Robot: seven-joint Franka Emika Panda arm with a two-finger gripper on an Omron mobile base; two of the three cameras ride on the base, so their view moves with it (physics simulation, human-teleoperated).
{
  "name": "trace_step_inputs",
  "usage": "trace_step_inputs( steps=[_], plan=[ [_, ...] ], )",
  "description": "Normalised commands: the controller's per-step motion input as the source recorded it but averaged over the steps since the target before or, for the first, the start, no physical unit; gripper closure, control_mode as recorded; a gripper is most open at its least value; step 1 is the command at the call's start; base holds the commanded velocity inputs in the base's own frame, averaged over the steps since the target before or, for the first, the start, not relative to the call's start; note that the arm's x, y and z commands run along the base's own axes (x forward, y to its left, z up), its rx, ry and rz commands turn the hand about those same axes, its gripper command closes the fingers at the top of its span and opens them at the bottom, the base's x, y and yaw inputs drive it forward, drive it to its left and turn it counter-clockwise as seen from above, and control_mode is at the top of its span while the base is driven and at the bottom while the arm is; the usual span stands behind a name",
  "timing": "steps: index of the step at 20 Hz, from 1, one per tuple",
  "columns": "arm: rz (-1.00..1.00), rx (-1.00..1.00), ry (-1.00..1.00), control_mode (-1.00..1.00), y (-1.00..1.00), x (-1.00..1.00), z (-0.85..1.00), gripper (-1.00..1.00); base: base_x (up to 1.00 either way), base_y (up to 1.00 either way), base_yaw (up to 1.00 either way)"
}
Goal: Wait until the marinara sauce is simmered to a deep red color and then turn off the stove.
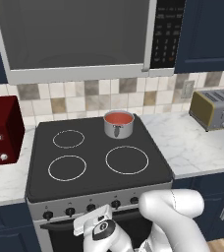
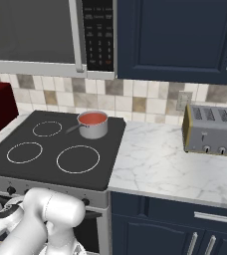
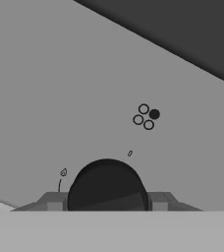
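Observation:
The marinara sauce point(image 1: 119, 118) is a smooth orange-red disc in a shiny steel saucepan point(image 1: 119, 130) on the back right ring of the stove point(image 1: 92, 184). From the right base view, the sauce point(image 2: 93, 118) sits with the pan handle pointing left. A row of small black knobs point(image 1: 70, 211) runs along the silver front panel. My gripper point(image 3: 107, 203) is low against that panel, shut on one black knob point(image 3: 107, 183), with a fingertip point(image 3: 52, 202) on each side. Above the knob, a four-circle burner mark point(image 3: 146, 117) has its upper right dot filled.
A red microwave point(image 1: 1, 130) stands left of the stove. A silver toaster point(image 1: 216, 109) sits on the marble counter point(image 1: 197, 145) to the right. A large grey microwave point(image 1: 74, 34) hangs overhead, beside dark blue cabinets point(image 2: 180, 40).

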Motion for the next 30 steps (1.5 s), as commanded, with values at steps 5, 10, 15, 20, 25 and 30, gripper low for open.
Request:
trace_step_inputs(
  steps=[5, 10, 15, 20, 25, 30],
  plan=[
    [0.00, 0.00, 0.00, -1.00, 0.00, 0.00, 0.00, 1.00, 0.00, 0.00, 0.00],
    [0.00, 0.00, 0.00, -1.00, 0.00, 0.00, 0.00, 1.00, 0.00, 0.00, 0.00],
    [0.00, 0.00, 0.00, -1.00, 0.00, 0.00, 0.00, 1.00, 0.00, 0.00, 0.00],
    [0.00, 0.00, 0.00, -1.00, 0.00, 0.00, 0.00, 1.00, 0.00, 0.00, 0.00],
    [0.00, 0.00, 0.00, -1.00, 0.00, 0.00, 0.00, 1.00, 0.00, 0.00, 0.00],
    [0.00, 0.00, 0.00, -1.00, 0.00, 0.00, 0.00, 1.00, 0.00, 0.00, 0.00]
  ],
)
